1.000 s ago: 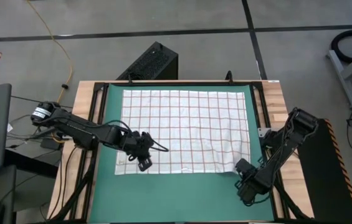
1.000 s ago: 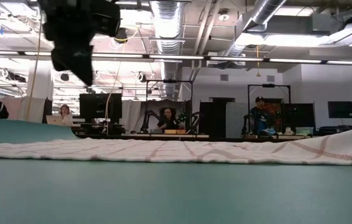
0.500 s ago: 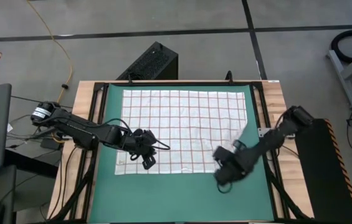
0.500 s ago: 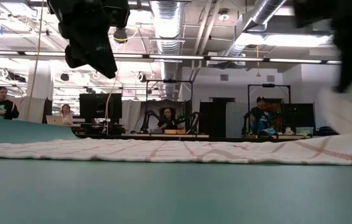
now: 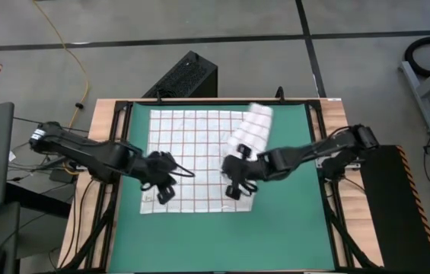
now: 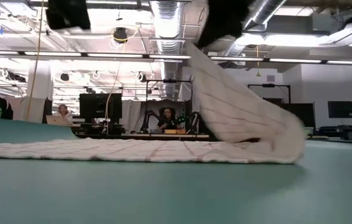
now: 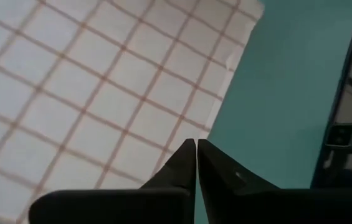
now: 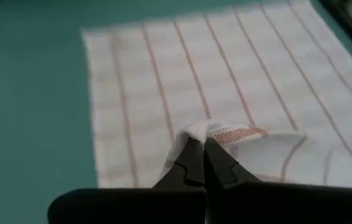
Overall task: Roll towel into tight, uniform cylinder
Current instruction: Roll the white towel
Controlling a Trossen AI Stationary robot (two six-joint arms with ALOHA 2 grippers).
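Observation:
The white towel [image 5: 192, 152] with thin red grid lines lies on the green mat [image 5: 291, 221]. Its left part is flat, and its right part [image 5: 249, 129] is lifted and drawn over toward the left. In the low view this part rises as a slanted sheet [image 6: 238, 106] from a bend on the mat [image 6: 291, 149]. My right gripper [image 5: 234, 192] is shut on the towel's near right corner above the towel's middle. My left gripper [image 5: 163, 195] hovers shut and empty over the towel's near left corner [image 7: 225, 62]. My right gripper pinches the towel's hemmed near right corner [image 8: 228, 133] between its two fingers, which slant downward. The corner is bunched at the fingers and lifted clear. The cloth hangs from it in a slanted sheet [image 6: 238, 106] down to the part that lies on the mat.
Bare green mat [image 5: 298, 152] shows to the right of the lifted cloth and along the near edge [image 5: 222, 243]. A black box [image 5: 184, 76] stands beyond the table's far edge. People sit at desks [image 6: 169, 118] in the room behind.
My right gripper has swept up and toward the table's left edge with the towel's near right corner, turning as it went. The towel's right part has lifted and folded over leftward while its left part stayed flat. My left gripper has risen and shut.

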